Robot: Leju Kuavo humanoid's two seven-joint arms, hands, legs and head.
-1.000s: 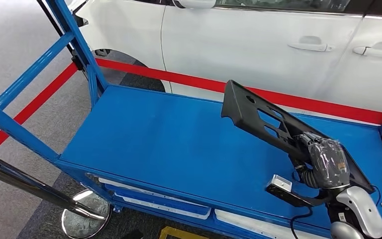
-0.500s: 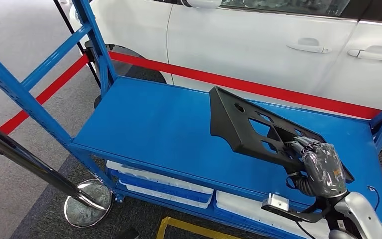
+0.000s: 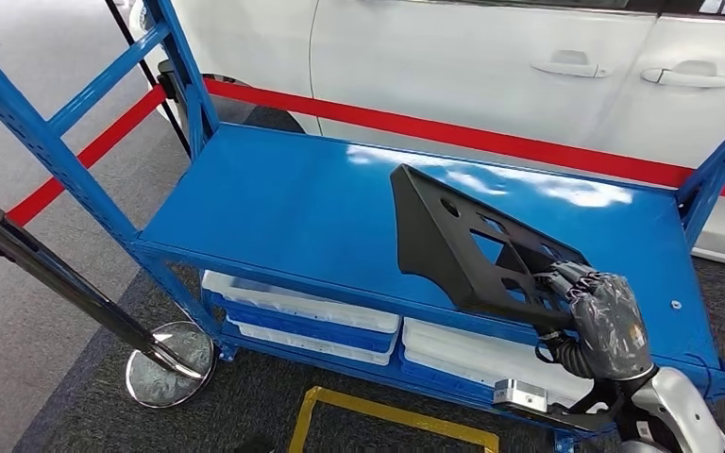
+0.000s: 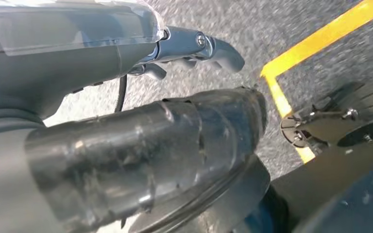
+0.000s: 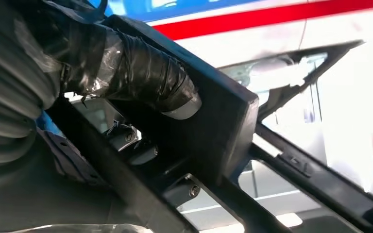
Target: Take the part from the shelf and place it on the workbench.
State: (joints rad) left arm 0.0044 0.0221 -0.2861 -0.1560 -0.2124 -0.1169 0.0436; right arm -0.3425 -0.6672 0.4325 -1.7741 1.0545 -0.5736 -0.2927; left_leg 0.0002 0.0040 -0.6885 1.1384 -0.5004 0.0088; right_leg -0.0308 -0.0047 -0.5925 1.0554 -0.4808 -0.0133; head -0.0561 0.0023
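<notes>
Over the right half of the blue shelf (image 3: 274, 217), the right hand (image 3: 604, 321) gripped the black part (image 3: 453, 250) by its near-right end, tilted; bare top lay to the left. The left hand (image 4: 126, 145) held nothing.

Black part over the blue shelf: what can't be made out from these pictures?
- Head view: whether the black part touches the shelf; its lower edge hides the gap.
- Head view: right hand covers its grip.
- Right wrist view: part cut off by edges.
- Left wrist view: floor blurred.

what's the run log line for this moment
right robot hand: grips black part | part: tilted over blue shelf | left robot hand: holds nothing
</notes>
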